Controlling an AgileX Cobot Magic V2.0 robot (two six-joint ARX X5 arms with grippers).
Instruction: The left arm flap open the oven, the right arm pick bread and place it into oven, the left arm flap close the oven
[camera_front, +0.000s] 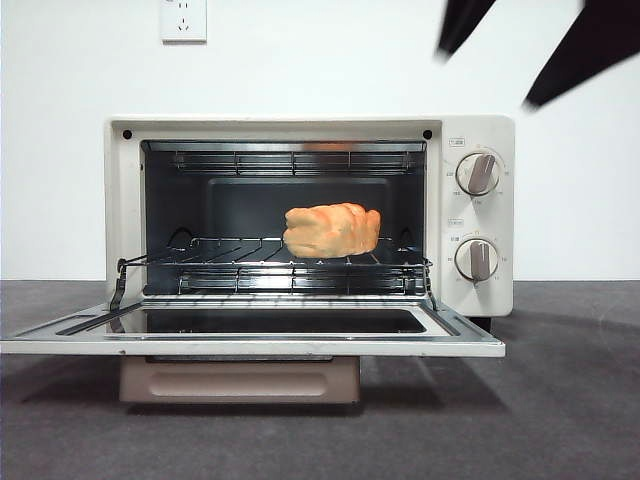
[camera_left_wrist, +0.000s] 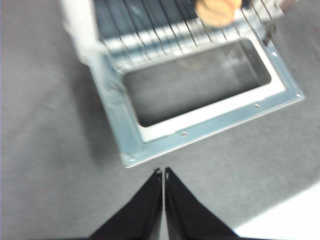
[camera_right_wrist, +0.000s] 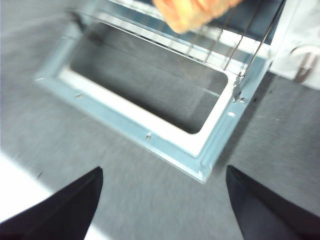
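Note:
The cream-white oven (camera_front: 480, 130) stands in the middle of the table with its glass door (camera_front: 250, 335) flapped down flat. The golden bread (camera_front: 332, 230) lies on the wire rack (camera_front: 270, 265) inside, right of centre; it also shows in the left wrist view (camera_left_wrist: 217, 11) and the right wrist view (camera_right_wrist: 192, 12). My left gripper (camera_left_wrist: 163, 172) is shut and empty, above the table in front of the door's left corner. My right gripper (camera_right_wrist: 162, 180) is open and empty, above the table in front of the door's right part. Black arm tips (camera_front: 590, 45) show at the front view's top right.
The table is a dark grey mat (camera_front: 570, 400). A white wall with a socket (camera_front: 183, 20) stands behind the oven. The oven's two knobs (camera_front: 478, 173) are on its right side. The open door (camera_left_wrist: 210, 125) juts out toward both grippers.

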